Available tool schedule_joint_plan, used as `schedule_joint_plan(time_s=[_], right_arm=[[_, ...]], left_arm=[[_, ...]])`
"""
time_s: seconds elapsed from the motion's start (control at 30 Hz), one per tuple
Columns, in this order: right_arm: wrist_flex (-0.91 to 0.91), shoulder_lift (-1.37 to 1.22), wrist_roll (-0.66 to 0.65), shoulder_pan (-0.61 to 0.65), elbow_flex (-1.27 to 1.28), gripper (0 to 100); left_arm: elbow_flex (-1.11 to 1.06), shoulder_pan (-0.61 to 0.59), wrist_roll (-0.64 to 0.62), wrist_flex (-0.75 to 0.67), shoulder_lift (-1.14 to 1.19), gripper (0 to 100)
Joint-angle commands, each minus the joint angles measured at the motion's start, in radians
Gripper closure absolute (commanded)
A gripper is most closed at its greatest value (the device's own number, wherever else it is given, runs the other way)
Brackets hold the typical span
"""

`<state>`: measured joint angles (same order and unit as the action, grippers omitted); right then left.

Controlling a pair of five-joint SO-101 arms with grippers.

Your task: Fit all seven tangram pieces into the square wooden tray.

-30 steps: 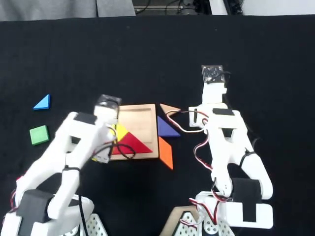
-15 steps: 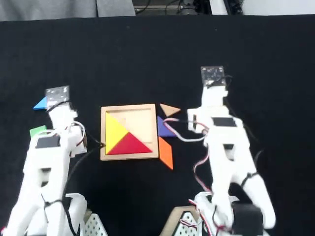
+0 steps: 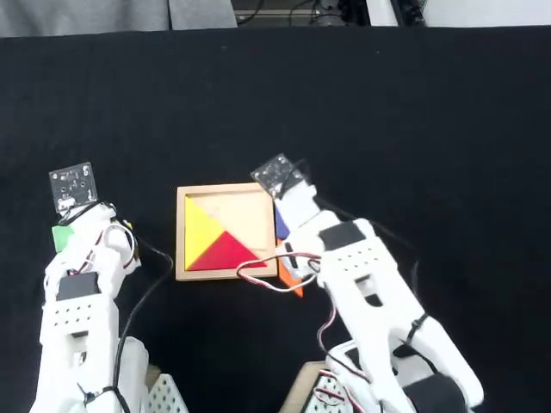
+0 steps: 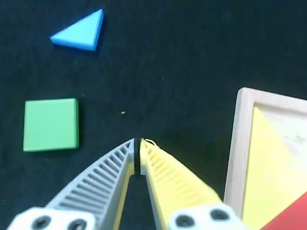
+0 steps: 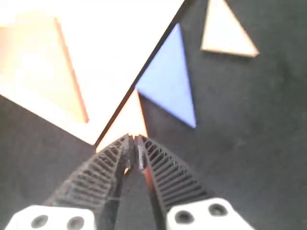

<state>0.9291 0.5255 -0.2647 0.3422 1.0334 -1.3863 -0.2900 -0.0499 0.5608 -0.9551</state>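
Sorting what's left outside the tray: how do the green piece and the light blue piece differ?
The green piece is a square, the light blue piece a triangle. The green piece shows a larger top face than the blue. Both lie flat on the black table, outside the tray.

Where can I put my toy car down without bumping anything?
Bare black cloth lies beyond the tray and over on the far right. It is crowded beside the tray, where the right gripper hangs by the purple triangle and orange piece, and around the green square by the left gripper.
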Motion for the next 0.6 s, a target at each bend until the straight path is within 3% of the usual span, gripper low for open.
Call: schedule_joint_plan(time_s=[0.0,0.33,0.57], right_arm=[[0.011,-0.054,-0.008,0.017,-0.033,98.7],[0.014,-0.082,-0.066,0.219,0.033,98.8],[0.014,-0.085,-0.107,0.189,0.047,98.8]], left_arm=[[0.004,-0.008,-0.012,-0.021,-0.017,97],[0.004,-0.007,-0.012,-0.018,-0.017,97],[0.004,-0.007,-0.012,-0.018,-0.017,97]])
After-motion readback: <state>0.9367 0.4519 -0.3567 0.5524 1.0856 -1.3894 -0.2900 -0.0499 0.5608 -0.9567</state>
